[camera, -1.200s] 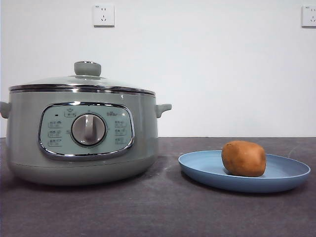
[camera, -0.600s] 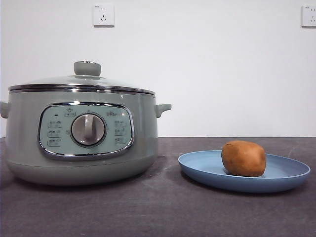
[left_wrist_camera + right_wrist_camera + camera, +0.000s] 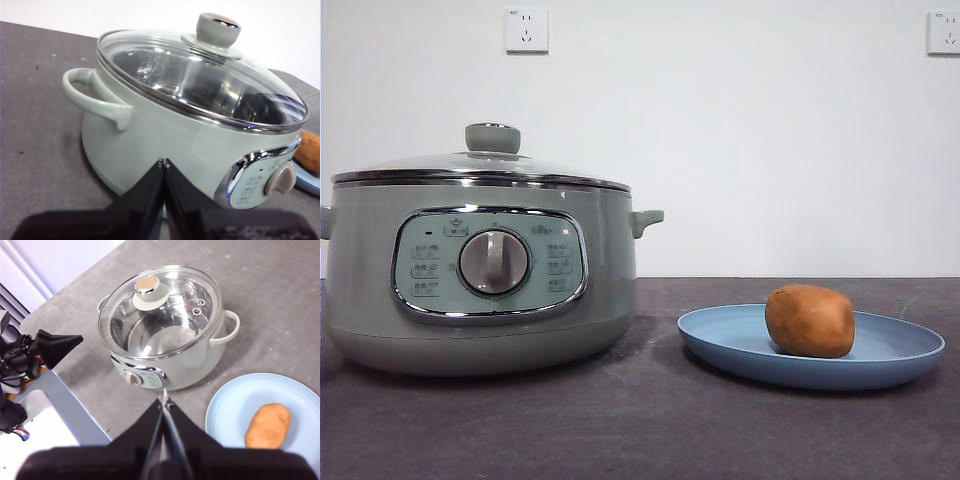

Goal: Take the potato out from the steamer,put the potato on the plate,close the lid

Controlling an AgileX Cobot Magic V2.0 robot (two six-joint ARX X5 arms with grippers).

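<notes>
1. My left tool (image 3: 164, 162) is clenched on nothing, its jaws pressed tip to tip, and hangs just beside the steamer (image 3: 165, 135), on the side with the handle. This is the arm nearer the pot.
2. My right tool (image 3: 163, 401) is also clenched and empty. It hangs high over the worktop (image 3: 280, 295), with the steamer's front panel just beyond its tips and the plate (image 3: 235, 410) off to one side.
3. The potato (image 3: 810, 320) already lies on the plate, well apart from both tools. In the right wrist view its long axis runs slantwise across the plate.
4. The lid (image 3: 480, 165) sits level on the steamer's chrome rim, its knob upright and untouched by either tool.
5. My judgement: nothing is left to reach for; all three steps look done.
6. The panel around the dial carries small markings and a logo, too small to read. On the far wall are two sockets (image 3: 526, 30).
</notes>
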